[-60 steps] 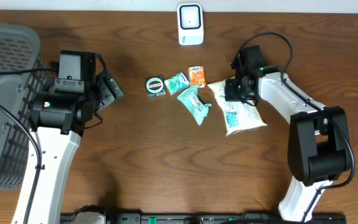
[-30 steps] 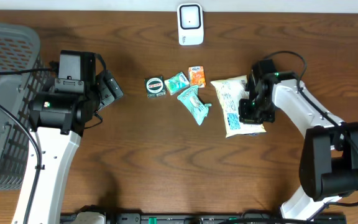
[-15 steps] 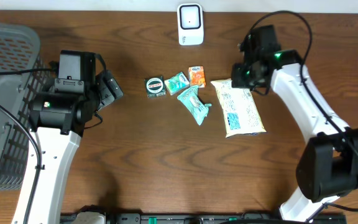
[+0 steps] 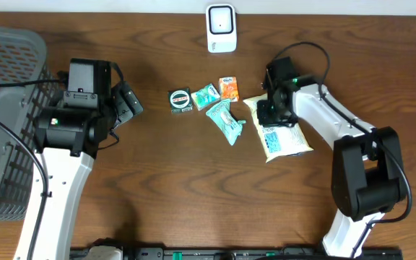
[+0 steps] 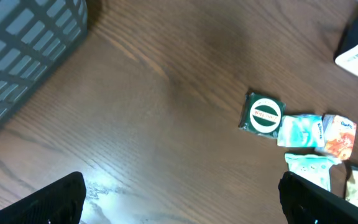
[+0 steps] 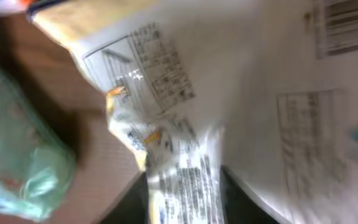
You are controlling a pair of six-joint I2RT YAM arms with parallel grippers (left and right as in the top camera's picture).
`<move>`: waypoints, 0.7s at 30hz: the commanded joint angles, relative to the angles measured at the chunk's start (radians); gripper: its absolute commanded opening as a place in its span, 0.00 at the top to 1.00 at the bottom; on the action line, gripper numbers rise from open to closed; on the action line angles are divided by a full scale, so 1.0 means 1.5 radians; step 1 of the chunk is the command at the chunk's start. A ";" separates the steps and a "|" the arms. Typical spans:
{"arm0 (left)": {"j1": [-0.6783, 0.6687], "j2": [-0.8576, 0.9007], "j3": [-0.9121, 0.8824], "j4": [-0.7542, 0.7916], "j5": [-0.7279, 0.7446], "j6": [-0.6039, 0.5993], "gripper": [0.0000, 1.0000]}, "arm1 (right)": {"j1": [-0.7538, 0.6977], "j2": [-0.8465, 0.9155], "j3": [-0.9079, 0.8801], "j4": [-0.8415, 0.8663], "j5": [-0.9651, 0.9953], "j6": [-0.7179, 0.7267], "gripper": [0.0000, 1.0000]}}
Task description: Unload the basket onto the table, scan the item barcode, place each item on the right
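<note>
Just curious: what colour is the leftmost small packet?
The packet is dark green with a white round label, clearest in the left wrist view.

Dark brown wood-grain table [image 4: 193, 180]; pale wall strip [image 4: 121, 6] along far edge; soft glare [image 5: 104, 186] on tabletop.

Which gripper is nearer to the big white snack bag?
Right. The right gripper is at the snack bag's upper end; the left gripper is far left, beyond the small packets.
</note>
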 commanded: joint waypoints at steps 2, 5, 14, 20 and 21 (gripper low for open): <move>0.003 -0.001 0.009 -0.003 -0.004 0.007 0.02 | -0.033 -0.052 0.122 -0.073 0.009 -0.009 0.43; 0.003 -0.001 0.009 -0.003 -0.004 0.007 0.02 | -0.071 -0.060 0.150 -0.102 0.009 -0.046 0.21; 0.003 -0.001 0.009 -0.003 -0.004 0.007 0.02 | -0.181 -0.056 0.014 -0.048 -0.055 -0.118 0.02; 0.003 -0.001 0.009 -0.003 -0.004 0.007 0.02 | -0.218 -0.056 -0.118 0.067 -0.238 -0.146 0.01; 0.003 -0.001 0.009 -0.003 -0.004 0.007 0.02 | -0.219 -0.056 -0.157 0.103 -0.278 -0.146 0.05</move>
